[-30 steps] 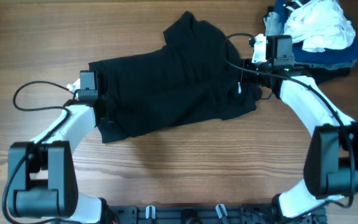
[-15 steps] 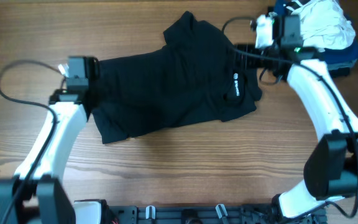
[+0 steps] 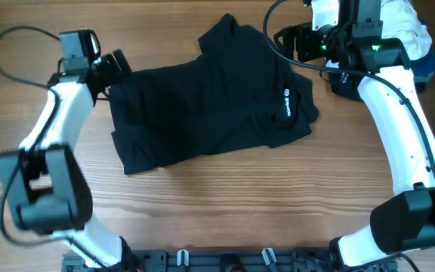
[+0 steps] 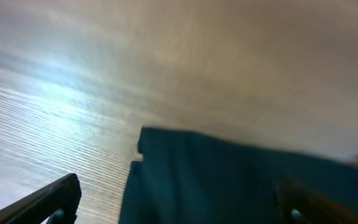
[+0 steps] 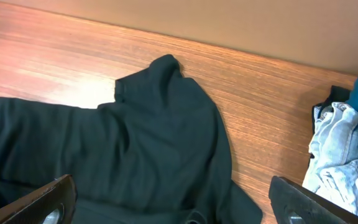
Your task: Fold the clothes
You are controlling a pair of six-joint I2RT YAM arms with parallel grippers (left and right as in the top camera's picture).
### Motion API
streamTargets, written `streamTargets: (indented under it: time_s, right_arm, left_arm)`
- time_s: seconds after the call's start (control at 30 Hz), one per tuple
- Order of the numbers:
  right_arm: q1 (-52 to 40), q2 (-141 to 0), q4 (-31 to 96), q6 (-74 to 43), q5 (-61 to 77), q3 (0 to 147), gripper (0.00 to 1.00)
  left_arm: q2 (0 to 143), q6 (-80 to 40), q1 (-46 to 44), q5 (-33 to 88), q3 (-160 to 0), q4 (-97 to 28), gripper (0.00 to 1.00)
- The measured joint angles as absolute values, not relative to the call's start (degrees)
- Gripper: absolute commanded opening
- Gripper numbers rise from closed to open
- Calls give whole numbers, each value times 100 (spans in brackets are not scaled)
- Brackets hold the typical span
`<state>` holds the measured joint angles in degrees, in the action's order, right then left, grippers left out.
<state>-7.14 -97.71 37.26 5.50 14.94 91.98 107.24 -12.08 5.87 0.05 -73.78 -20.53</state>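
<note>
A black shirt (image 3: 202,106) lies partly folded in the middle of the wooden table, with a small white logo (image 3: 285,103) near its right side. My left gripper (image 3: 116,65) hovers open by the shirt's far left corner and holds nothing. My right gripper (image 3: 291,42) stands open just beyond the shirt's far right edge, also holding nothing. The left wrist view is blurred, with the shirt (image 4: 241,180) lying below the spread left gripper (image 4: 179,210). In the right wrist view the shirt (image 5: 129,149) spreads out under the wide-open right gripper (image 5: 176,210).
A pile of other clothes (image 3: 408,36), white on dark blue, sits at the table's far right corner behind the right arm. It appears as pale denim (image 5: 337,152) at the right edge of the right wrist view. Bare wood (image 3: 225,204) lies in front of the shirt.
Both grippers have opened and let go of the shirt. Both arms have risen and swung toward the far side of the table. The shirt lies still, its logo now uncovered.
</note>
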Motion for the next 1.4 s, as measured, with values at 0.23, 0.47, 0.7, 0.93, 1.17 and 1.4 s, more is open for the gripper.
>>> streamTargets:
  time_s: [0.23,0.47,0.7,0.93,1.17,1.4]
  right_arm:
    - [-714,-9771,3706,572,1492,9198,98]
    - [-718,-9839,3675,569,1492,9198,93]
    - [-814,-10136,3345,567,1492,9196,87]
    - [-954,-10169,2685,569,1492,9198,84]
    - [-998,-10263,2390,569,1492,9198,83]
    - [-998,-10475,2084,436,1487,9198,79]
  left_arm:
    - [11233,-816,591,-161,-7463,-2045,95]
    - [11472,-521,591,-316,-7561,-1846,74]
    - [11795,-373,591,-340,-7564,-1831,58]
    - [11837,-364,589,-357,-7568,-1468,56]
    - [12066,-370,491,-401,-7614,-1380,54]
    - [12088,-364,384,-423,-7636,-1347,4]
